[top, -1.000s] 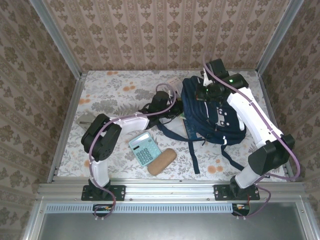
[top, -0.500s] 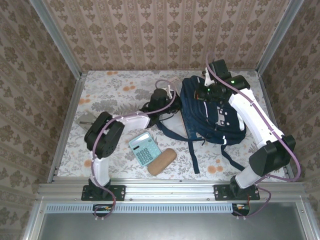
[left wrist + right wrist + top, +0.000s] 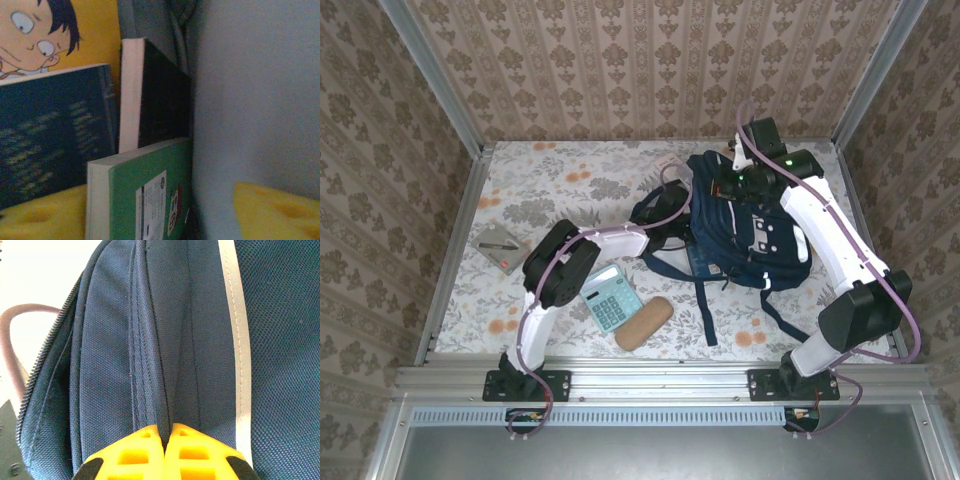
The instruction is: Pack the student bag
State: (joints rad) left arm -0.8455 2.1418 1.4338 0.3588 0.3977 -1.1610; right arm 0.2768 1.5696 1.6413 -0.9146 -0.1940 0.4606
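Both arms work at the student bag (image 3: 750,235), which lies on the far right of the tabletop (image 3: 570,180).
The right gripper (image 3: 167,435) is clamped on a fold of the bag's navy fabric. The left gripper (image 3: 160,212) is inside the bag's opening with its yellow fingers (image 3: 272,212) spread wide. A green book (image 3: 150,195) stands between them, next to a black book (image 3: 160,100) and a dark blue book (image 3: 50,130). A calculator (image 3: 610,297) and a tan case (image 3: 643,323) lie outside on the tabletop.

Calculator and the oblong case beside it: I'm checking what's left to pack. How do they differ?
The calculator is teal, the case tan. The calculator is rectangular with keys and a display; the case is a plain, rounded oblong. Both lie outside the student bag.
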